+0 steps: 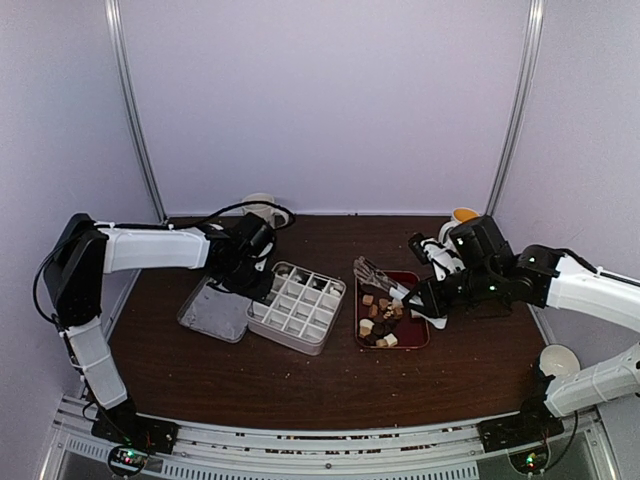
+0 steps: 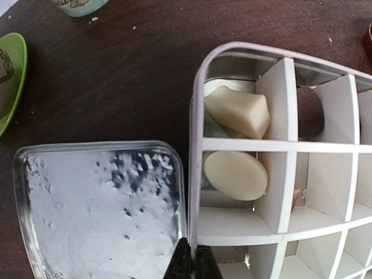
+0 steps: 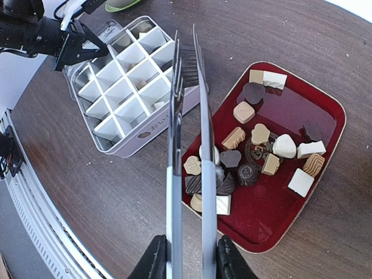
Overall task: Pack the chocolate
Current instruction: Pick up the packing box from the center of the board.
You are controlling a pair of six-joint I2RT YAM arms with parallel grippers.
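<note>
The chocolate lies as several dark, tan and white pieces in a dark red tray, seen from above as chocolate on the tray. A white divided box sits left of the tray. Two white pieces and a dark round one lie in its cells. My left gripper is shut on the box's outer wall. My right gripper is shut on metal tongs. Their tips hover apart and empty over the gap between box and tray.
The box's metal lid lies flat just left of the box, also lid. A white cup and a yellow-lined cup stand at the back. Another white cup is near right. A green dish lies beyond the lid.
</note>
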